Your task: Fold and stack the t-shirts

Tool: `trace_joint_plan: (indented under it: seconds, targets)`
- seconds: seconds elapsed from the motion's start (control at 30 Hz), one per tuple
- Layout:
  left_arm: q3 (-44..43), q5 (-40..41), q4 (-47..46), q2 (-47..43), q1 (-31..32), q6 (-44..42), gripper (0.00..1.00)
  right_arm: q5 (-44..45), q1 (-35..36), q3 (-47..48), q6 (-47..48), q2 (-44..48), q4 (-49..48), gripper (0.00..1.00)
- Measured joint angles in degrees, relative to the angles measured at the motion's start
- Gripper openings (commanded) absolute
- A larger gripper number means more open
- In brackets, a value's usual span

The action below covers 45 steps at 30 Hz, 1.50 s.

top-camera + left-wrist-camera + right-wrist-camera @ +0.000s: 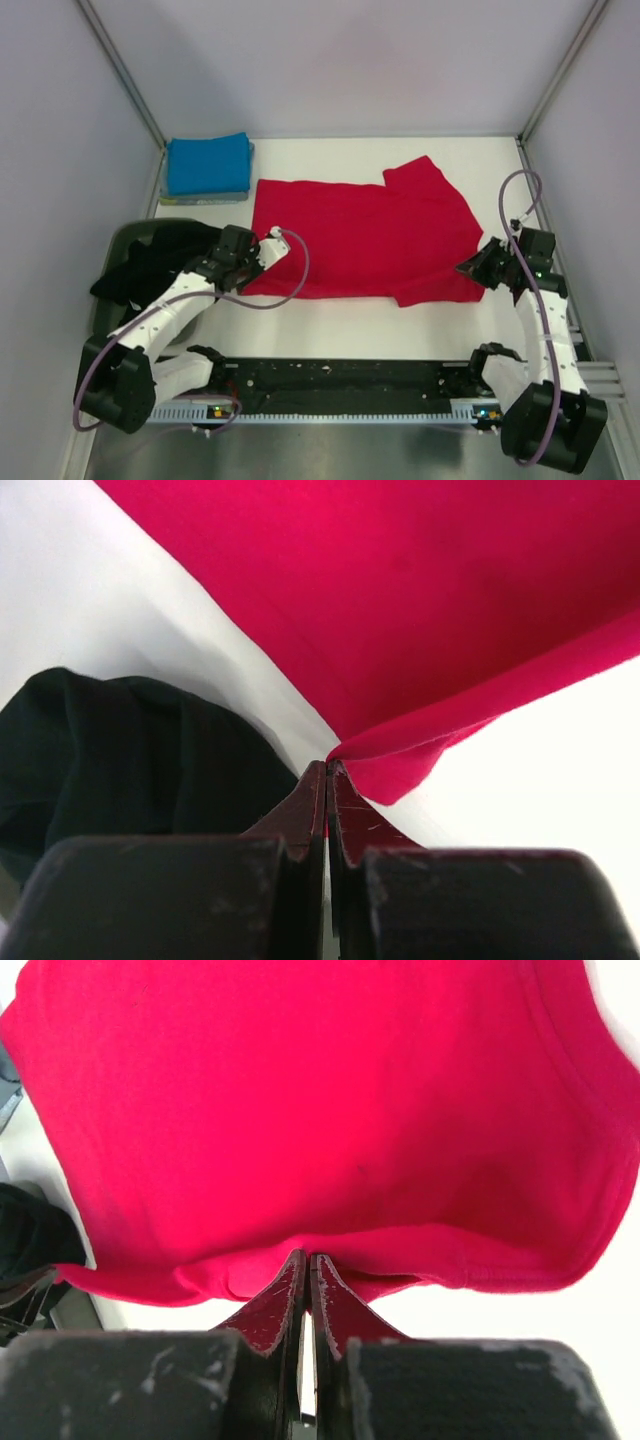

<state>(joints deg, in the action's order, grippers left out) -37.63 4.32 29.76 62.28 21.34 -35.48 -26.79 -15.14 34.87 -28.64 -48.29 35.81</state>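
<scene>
A bright red t-shirt (360, 235) lies spread across the middle of the white table. My left gripper (262, 258) is shut on its near left corner, and the left wrist view shows the red cloth (400, 630) pinched at my closed tips (328, 768). My right gripper (474, 268) is shut on the near right edge, and the right wrist view shows the red cloth (330, 1110) bunched at my closed tips (307, 1256). A folded bright blue t-shirt (207, 165) sits at the far left corner. A black t-shirt (150, 260) lies crumpled in the tub at left, also seen in the left wrist view (120, 770).
A dark grey-green plastic tub (118, 245) stands at the left edge of the table, under the black cloth. A metal frame post (125, 70) rises at the far left and another (560, 70) at the far right. A black rail (340, 380) runs along the near edge.
</scene>
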Motion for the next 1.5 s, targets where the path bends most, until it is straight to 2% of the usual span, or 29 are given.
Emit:
trace_joint_plan:
  seconds: [0.27,0.57,1.13,1.17,1.23,1.3,1.4,1.5]
  targets:
    - [-4.48,1.88,-5.09,11.39,0.0,1.09,0.0,-0.24,0.0,0.33,2.64,-12.85,-10.91,0.0]
    - [-10.08,7.02,-11.74,22.97,-0.04,0.59,0.0,-2.75,0.0,6.71,5.66,-29.88,-18.84,0.0]
    - [-12.46,13.38,-17.29,29.42,-0.04,1.27,0.0,-1.77,0.0,12.55,8.76,-41.55,-20.48,0.01]
    - [-12.48,13.42,-17.38,29.79,-0.04,1.27,0.09,-1.77,0.0,12.72,8.98,-41.97,-20.35,0.1]
    - [-12.55,13.68,-17.57,30.47,-0.04,1.11,0.33,-1.68,0.0,13.05,9.16,-42.77,-20.41,0.33]
    - [-13.0,14.43,-17.62,31.06,-0.04,0.94,0.45,-0.72,0.0,13.55,9.49,-43.3,-20.13,0.47]
    - [-14.84,15.58,-17.2,31.41,-0.2,0.35,0.57,3.61,0.13,16.09,9.35,-43.41,-16.94,0.52]
    - [-18.49,14.93,-15.63,30.75,-0.31,0.13,0.56,13.14,0.76,20.94,9.4,-42.62,-11.5,0.55]
